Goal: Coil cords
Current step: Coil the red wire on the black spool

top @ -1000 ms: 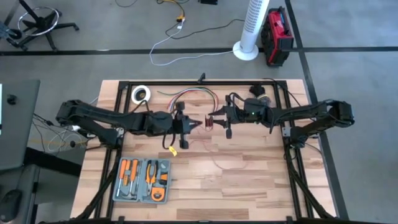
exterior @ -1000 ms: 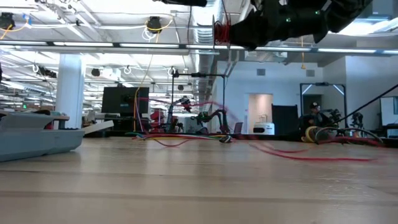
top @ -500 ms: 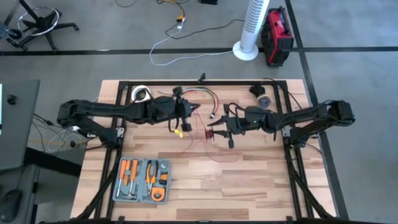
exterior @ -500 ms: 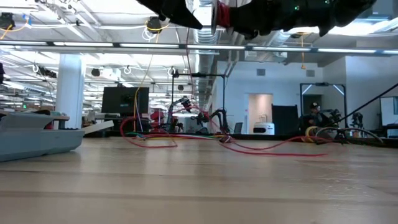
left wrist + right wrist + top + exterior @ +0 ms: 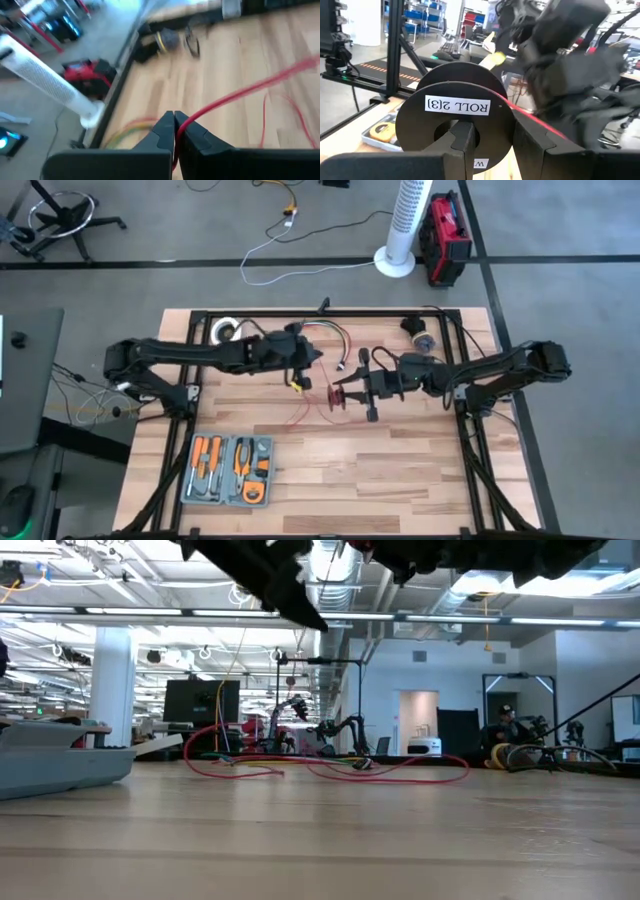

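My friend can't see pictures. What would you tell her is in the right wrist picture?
The right pincer holds a black spool labelled "ROLL 2[3]". A thin red wire runs from the spool toward the blurred left arm just beyond.

A grey floor (image 5: 560, 330) with dark lines surrounds the wooden surface (image 5: 400, 470). A white tower fan (image 5: 408, 225) stands beside a red case (image 5: 447, 225). Ceiling strip lights (image 5: 120, 612) glow over a white pillar (image 5: 113, 680).
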Available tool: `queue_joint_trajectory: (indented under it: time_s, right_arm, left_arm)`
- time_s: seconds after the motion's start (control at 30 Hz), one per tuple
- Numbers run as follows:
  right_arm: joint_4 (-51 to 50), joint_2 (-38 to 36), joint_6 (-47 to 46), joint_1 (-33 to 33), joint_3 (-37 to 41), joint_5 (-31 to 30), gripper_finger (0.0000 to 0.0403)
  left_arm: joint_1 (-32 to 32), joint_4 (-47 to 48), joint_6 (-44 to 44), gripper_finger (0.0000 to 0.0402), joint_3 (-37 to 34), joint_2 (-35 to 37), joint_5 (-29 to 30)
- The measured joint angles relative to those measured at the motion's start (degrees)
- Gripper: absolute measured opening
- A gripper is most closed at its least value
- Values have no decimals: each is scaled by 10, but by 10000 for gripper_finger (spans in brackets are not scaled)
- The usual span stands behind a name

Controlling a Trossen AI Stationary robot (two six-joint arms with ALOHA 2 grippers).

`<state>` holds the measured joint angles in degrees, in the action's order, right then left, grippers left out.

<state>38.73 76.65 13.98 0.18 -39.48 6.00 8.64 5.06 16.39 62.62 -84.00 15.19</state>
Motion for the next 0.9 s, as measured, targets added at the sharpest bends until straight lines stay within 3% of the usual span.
queue_joint_trajectory:
  time_s: [0.17,0.3,0.6,0.9]
  right_arm:
    - [3,-17,0,-6,0,-1,108]
    - [-1,-39,0,-13,0,-15,108]
    - [-12,-56,-14,-49,0,-56,108]
    - [-15,-51,-39,-86,0,-91,108]
  left_arm:
    - [0,0,-12,0,0,-42,0]
    - [-2,-9,-31,0,0,-61,-35]
    - [-40,-53,-84,0,0,-69,-99]
    - [-95,-50,-102,0,0,-70,-104]
